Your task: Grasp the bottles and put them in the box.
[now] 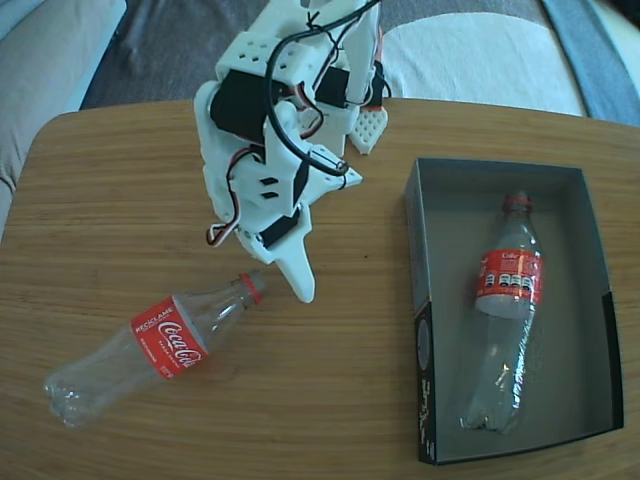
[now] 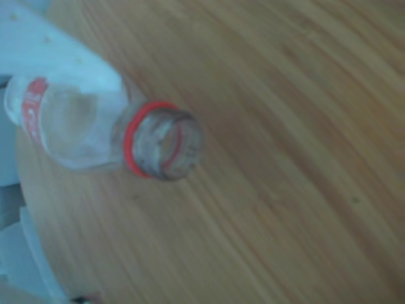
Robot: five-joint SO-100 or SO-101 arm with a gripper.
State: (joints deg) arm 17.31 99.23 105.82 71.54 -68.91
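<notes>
- Claw (image 1: pixel 300 285) hangs just above the loose bottle's (image 1: pixel 150 350) neck at table (image 1: pixel 330 400) 7 o'clock, likely lining up a grasp; spread, not pinched.
- Second bottle (image 1: pixel 508 300) lies lengthwise in box (image 1: pixel 420 300) at 3 o'clock, leaving room alongside.

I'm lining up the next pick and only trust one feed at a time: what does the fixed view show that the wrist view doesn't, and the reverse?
Only the fixed view shows the box on the right with one bottle lying inside it, the white arm, and the whole of the loose bottle with its label. Only the wrist view shows that the loose bottle has an open, capless mouth, seen close and slightly blurred. Both show that bottle lying on the wooden table, its neck near the tool; the tool is open.
</notes>
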